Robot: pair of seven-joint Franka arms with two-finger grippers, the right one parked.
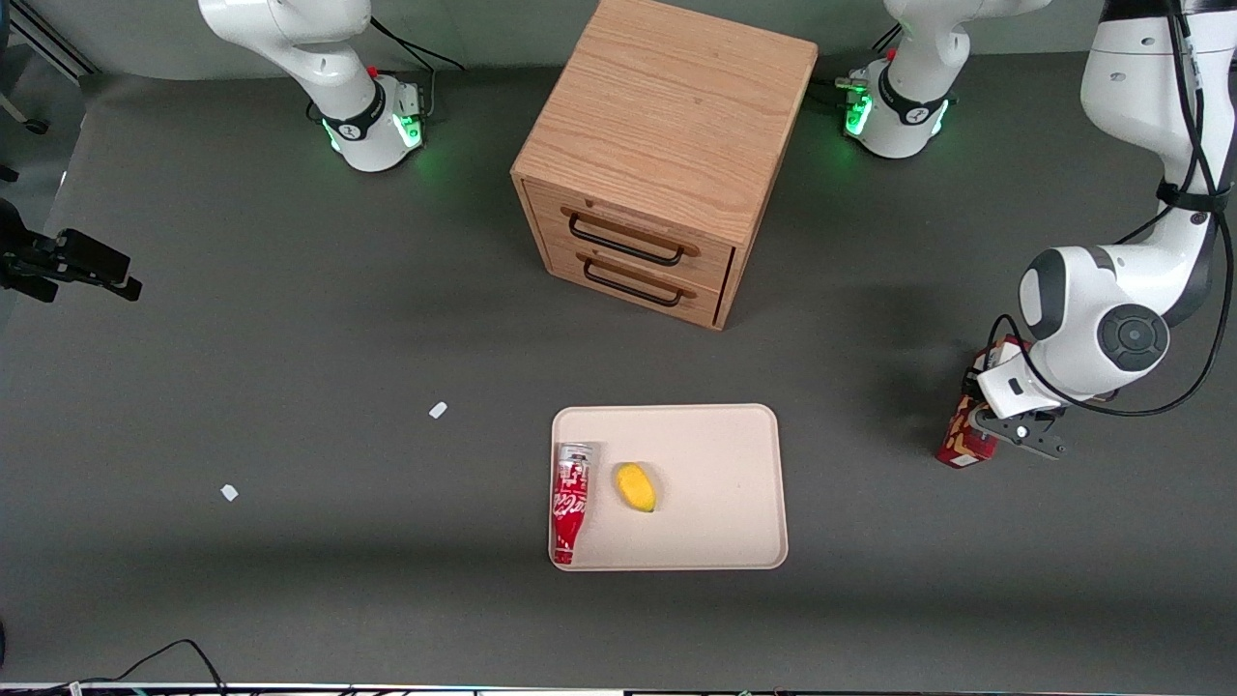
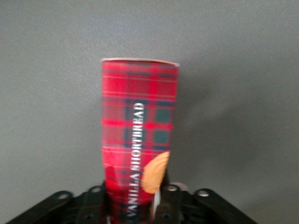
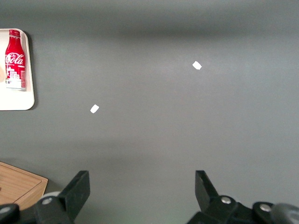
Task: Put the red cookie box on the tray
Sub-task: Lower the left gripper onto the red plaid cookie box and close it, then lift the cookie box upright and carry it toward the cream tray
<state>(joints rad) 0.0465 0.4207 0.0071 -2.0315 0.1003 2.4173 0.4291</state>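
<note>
At the working arm's end of the table, roughly three o'clock from the tray (image 1: 763, 483), our gripper (image 1: 1005, 430) clamps the red cookie box (image 1: 962, 440). The grasp looks done; carrying it over and setting it down remain.

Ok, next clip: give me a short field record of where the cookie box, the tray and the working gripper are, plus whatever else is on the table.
target: slim dark-red tartan cookie box, off the tray, toward the working arm's end of the table
gripper: left gripper at the box, fingers closed around its middle
destination: flat beige rectangular tray, nearer the front camera than the cabinet
on tray: red-and-white soda bottle lying down; small yellow fruit-like object beside it
other: wooden two-drawer cabinet, drawers closed
task status: box not yet on tray
</note>
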